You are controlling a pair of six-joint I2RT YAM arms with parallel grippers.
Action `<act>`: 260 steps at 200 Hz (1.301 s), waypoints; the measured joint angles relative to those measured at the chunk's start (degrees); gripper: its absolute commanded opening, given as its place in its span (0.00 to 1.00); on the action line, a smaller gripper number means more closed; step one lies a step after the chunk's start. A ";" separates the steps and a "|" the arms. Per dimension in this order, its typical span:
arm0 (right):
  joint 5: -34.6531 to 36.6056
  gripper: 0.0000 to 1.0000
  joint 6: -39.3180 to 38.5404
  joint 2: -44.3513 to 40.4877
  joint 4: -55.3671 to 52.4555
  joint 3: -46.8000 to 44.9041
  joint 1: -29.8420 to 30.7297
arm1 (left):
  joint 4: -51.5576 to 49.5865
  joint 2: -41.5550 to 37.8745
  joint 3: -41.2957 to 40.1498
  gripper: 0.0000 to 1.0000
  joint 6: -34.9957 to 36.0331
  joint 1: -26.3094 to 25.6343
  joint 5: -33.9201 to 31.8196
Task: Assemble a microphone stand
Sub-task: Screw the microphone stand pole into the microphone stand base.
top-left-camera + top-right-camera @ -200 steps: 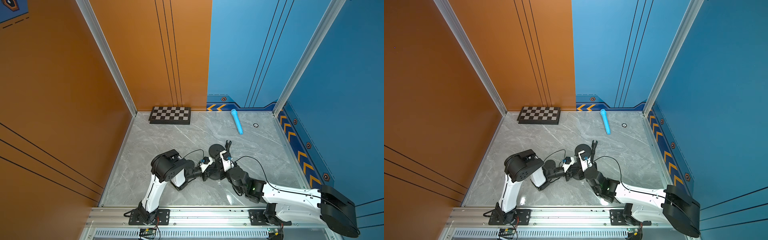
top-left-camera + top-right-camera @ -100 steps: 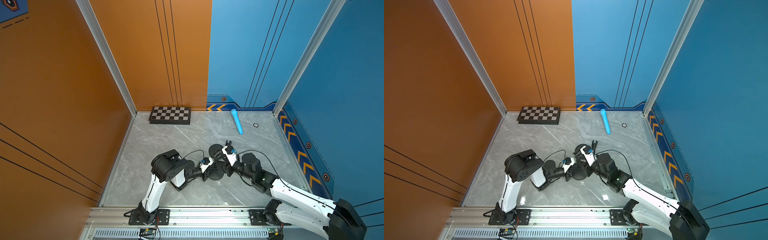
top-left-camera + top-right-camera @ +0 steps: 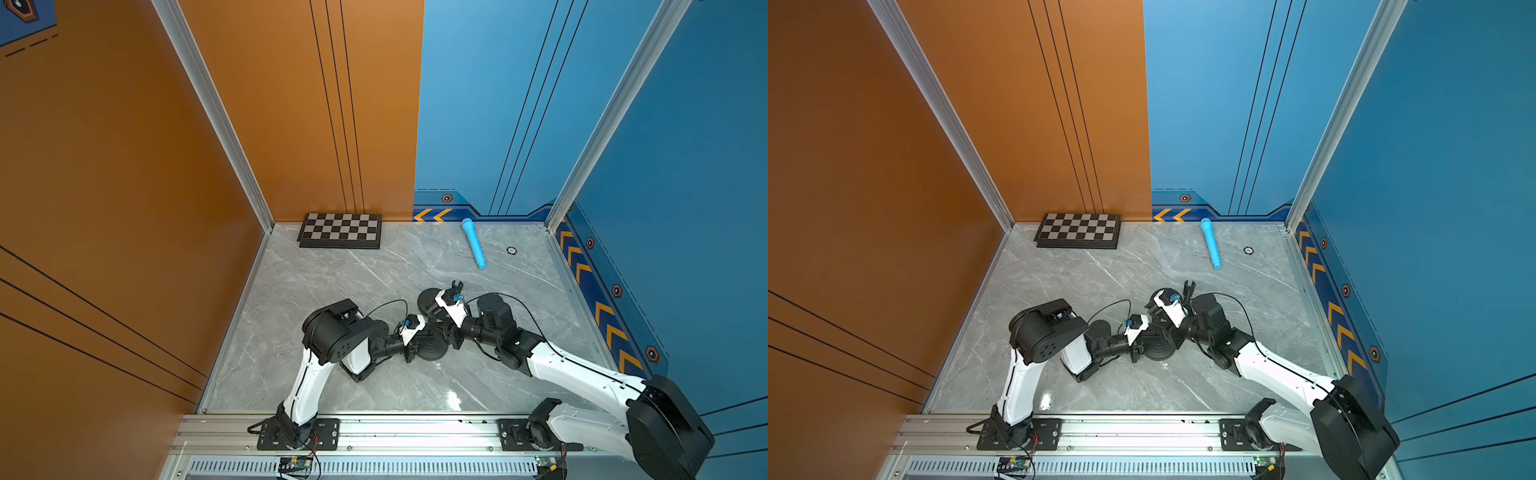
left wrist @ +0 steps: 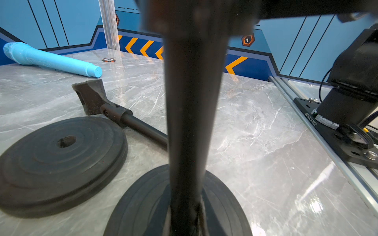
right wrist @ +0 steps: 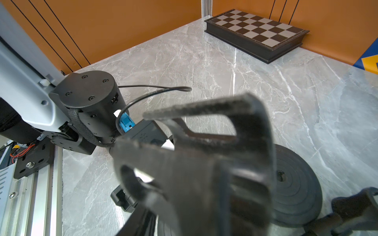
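The right gripper [image 5: 131, 128], clamped a second ago, now stands part-open near the holed black rubber disc base [image 4: 63, 141], closing around the top of the upright black clip-topped pole [image 4: 122, 118]. The left gripper [image 4: 185, 196] is closed around that pole, over a second black disc [image 4: 139, 208] nearby. Only the left wrist view shows the pole plainly; the light-blue plastic microphone [image 3: 473, 243] lies well beyond.
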 measured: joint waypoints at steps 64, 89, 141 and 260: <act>1.75 0.07 -1.44 0.94 0.94 1.51 -0.33 | -0.07 0.00 0.04 0.18 -1.27 0.11 -0.07; 10.19 0.00 0.04 -1.11 4.28 -1.40 4.07 | 0.00 0.00 -0.02 0.22 -0.79 0.11 -0.04; 48.83 0.00 11.08 -3.82 11.06 -7.43 23.34 | 0.13 0.00 -0.20 0.20 1.64 -0.04 0.31; 7.63 0.44 1.55 -9.49 -0.46 -3.21 0.15 | -0.09 0.00 -0.02 0.09 1.99 -0.07 0.55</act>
